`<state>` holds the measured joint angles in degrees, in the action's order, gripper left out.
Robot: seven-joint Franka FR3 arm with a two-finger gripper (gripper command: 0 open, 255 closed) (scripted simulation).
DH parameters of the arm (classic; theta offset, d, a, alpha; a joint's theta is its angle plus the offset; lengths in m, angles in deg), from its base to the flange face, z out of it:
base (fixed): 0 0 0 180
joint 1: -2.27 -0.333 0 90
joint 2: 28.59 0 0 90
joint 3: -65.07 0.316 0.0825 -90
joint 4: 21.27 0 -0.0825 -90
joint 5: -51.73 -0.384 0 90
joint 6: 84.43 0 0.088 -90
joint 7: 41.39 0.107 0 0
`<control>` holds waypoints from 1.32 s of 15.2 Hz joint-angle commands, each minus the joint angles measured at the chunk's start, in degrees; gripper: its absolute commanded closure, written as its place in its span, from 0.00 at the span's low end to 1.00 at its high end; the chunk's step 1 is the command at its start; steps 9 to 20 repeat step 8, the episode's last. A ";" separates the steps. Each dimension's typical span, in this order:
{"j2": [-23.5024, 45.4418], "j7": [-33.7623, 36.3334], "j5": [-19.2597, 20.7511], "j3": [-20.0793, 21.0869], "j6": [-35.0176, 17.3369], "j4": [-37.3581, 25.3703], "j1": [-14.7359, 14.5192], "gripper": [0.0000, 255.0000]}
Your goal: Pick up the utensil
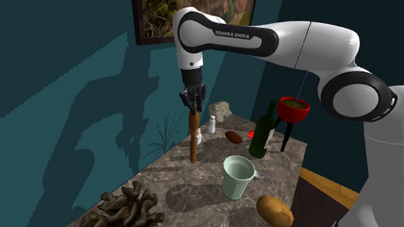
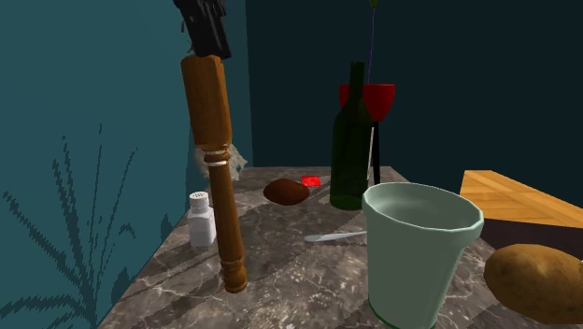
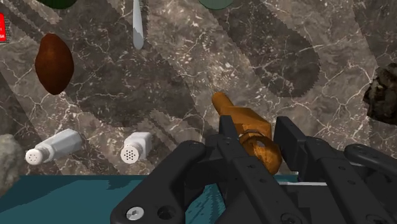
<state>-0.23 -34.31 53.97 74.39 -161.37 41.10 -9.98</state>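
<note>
The wooden utensil [image 1: 192, 138] stood upright, its lower end at or just above the desk [image 1: 191, 199], its top clenched in the hand [image 1: 192, 109]. The lift would best go straight up under firm pressure, lest the long shaft swing into the white shaker [image 2: 201, 220] nearby.

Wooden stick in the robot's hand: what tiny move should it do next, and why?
Probably lift straight up. The gripper is shut on the top of the wooden utensil, which stands upright with its lower end on or barely above the marble counter. A white shaker stands close beside it, so going up looks safer than sideways.
</note>
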 commanded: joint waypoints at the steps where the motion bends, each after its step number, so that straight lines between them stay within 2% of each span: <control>1: 0.76 0.04 0.10 0.00 2.13 -2.87 -0.18 1.00; 6: 3.52 0.16 0.46 -0.04 7.85 -11.37 -0.83 1.00; 20: 3.63 0.16 0.47 -0.05 8.04 -11.67 -0.86 1.00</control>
